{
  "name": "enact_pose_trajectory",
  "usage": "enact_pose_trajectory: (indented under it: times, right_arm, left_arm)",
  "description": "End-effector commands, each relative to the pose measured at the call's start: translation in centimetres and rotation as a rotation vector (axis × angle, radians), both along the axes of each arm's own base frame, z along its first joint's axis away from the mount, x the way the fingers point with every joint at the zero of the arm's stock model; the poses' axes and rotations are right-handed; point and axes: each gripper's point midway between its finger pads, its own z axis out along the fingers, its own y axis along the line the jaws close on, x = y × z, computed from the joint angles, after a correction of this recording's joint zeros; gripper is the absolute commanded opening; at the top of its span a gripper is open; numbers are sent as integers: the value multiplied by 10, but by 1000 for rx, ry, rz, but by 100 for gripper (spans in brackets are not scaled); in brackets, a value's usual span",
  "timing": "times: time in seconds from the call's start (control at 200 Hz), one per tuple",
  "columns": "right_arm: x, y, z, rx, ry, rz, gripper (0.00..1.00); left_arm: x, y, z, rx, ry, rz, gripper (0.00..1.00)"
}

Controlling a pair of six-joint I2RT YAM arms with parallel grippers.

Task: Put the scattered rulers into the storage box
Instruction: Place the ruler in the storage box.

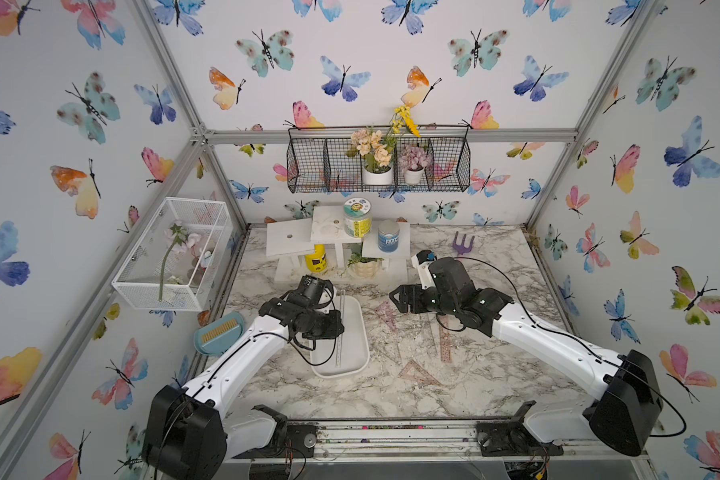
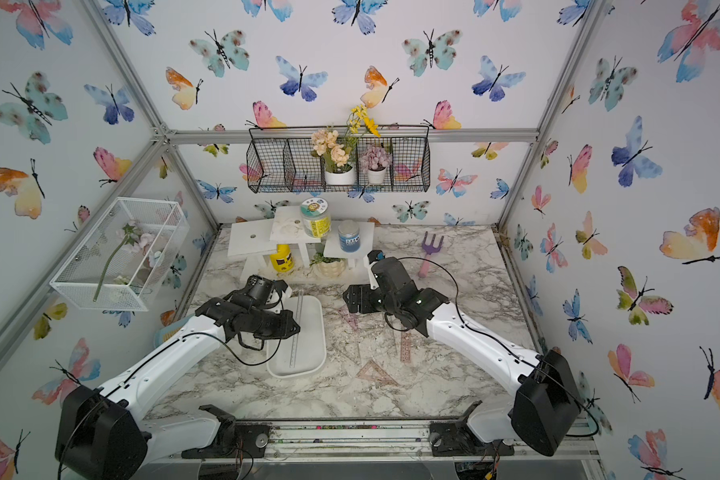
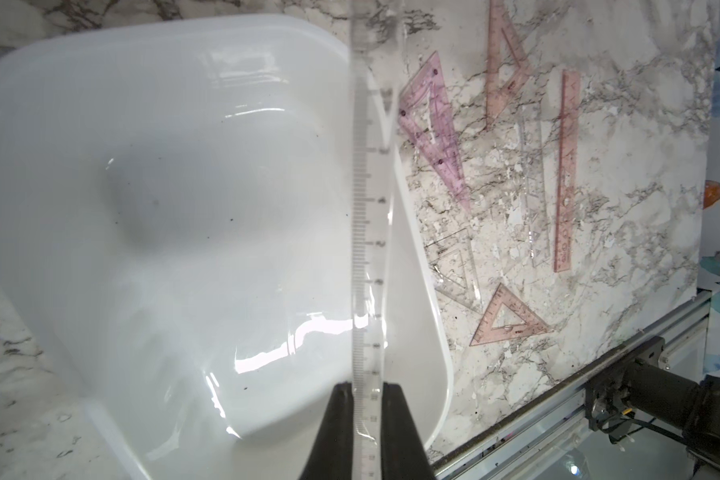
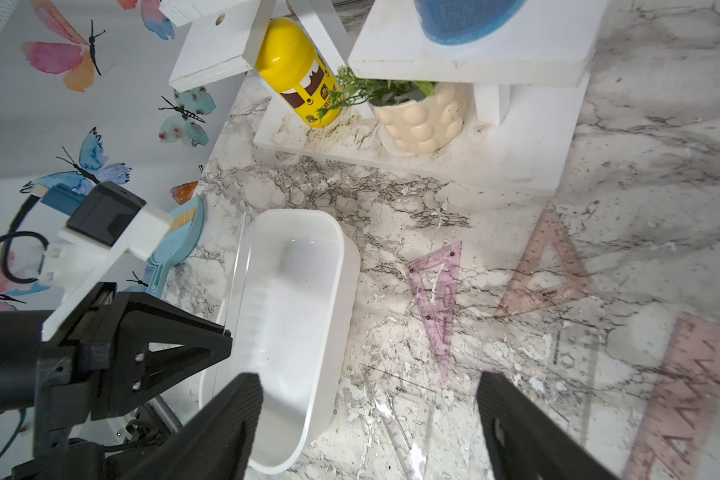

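On the marble table (image 1: 433,390), a clear ruler (image 3: 364,249) runs lengthwise over the white tray (image 1: 360,361), pinched on edge by the left gripper (image 3: 366,390). Pink rulers (image 1: 444,340) lie scattered just beside the tray. The right gripper (image 4: 366,380) hovers near them, spread wide and empty.

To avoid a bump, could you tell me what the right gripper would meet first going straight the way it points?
Probably the clear set square on the table, just ahead of the open right gripper, before the storage box; its downward tilt is hard to judge.
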Motion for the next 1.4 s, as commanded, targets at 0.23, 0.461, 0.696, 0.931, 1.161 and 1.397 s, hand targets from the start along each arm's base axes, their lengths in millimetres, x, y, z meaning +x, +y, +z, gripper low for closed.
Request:
enact_pose_trajectory:
  times: [0.23, 0.461, 0.696, 0.931, 1.161, 1.397]
  right_arm:
    - [-2, -6, -14, -36, 16, -20, 87]
    - [-6, -12, -20, -45, 22, -32, 88]
    - [-9, -17, -27, -45, 30, -45, 88]
    - [-8, -15, -34, -68, 58, -45, 89]
    - [-5, -22, -38, -91, 49, -78, 89]
    - [2, -37, -52, -193, 67, -151, 87]
  left_arm:
    - [-9, 6, -48, 138, 126, 60, 0]
    - [-12, -3, -74, 137, 174, 57, 0]
    - [-7, -1, -86, 161, 170, 69, 0]
    - [0, 0, -74, 157, 117, 86, 32]
    - [7, 3, -22, 116, 2, 112, 44]
    - [15, 2, 46, 26, -170, 121, 45]
